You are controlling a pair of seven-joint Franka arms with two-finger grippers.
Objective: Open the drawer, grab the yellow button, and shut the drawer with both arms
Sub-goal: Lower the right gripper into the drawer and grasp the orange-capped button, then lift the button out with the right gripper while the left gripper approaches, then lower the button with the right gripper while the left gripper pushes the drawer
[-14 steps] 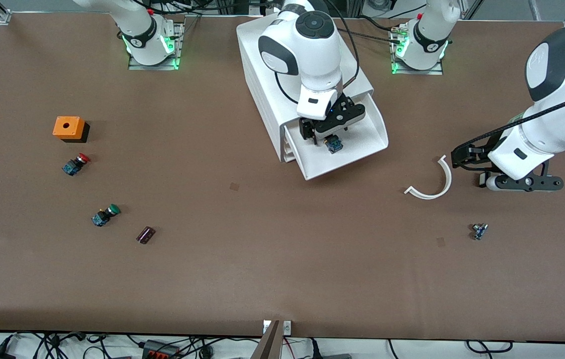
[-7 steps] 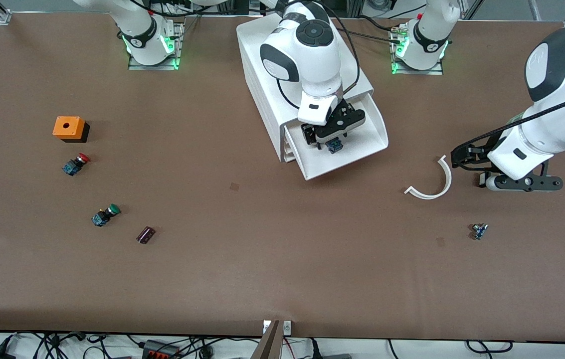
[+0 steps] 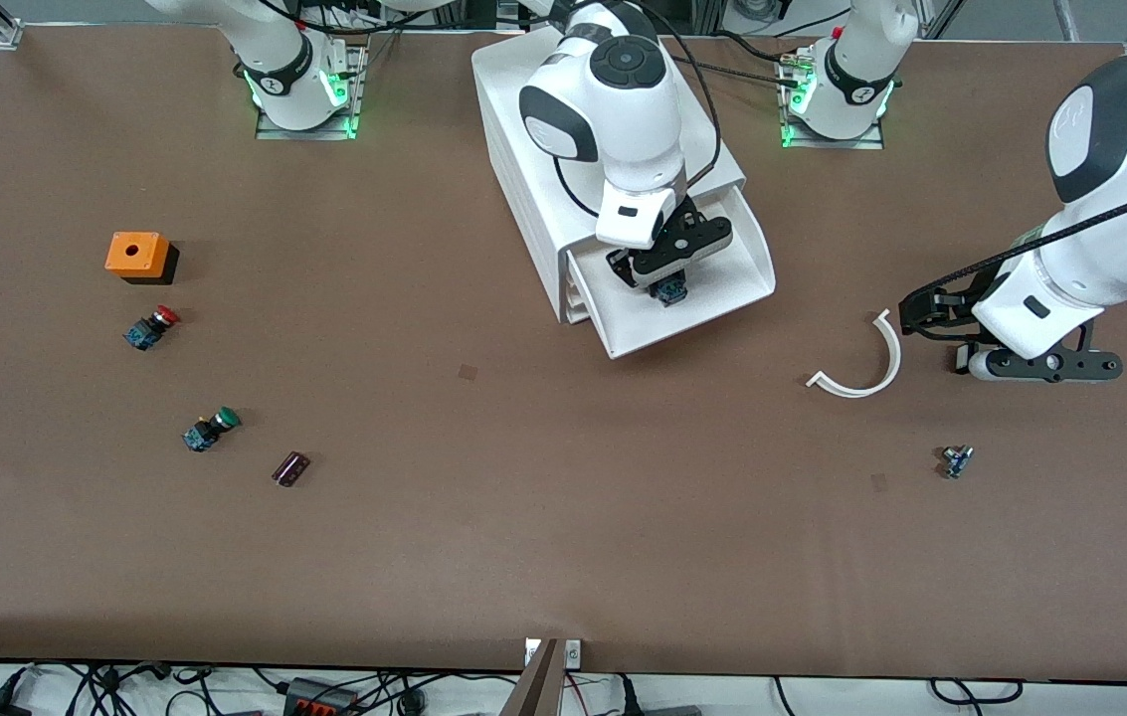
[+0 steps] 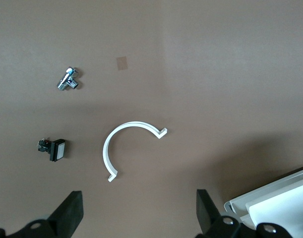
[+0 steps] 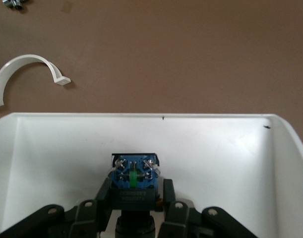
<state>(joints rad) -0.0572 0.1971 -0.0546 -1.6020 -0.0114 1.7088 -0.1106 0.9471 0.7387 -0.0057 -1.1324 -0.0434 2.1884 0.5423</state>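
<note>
Drawer (image 3: 722, 298) holds one button (image 5: 135, 179).

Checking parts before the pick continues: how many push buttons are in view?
3. One button lies in the open drawer, gripped by the right gripper. The red-capped button and green-capped button lie toward the right arm's end. Closed drawers may hide more.

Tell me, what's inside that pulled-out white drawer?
In the drawer lies one button, blue base showing, with the right gripper shut on it. Its cap is hidden by the fingers.
</note>
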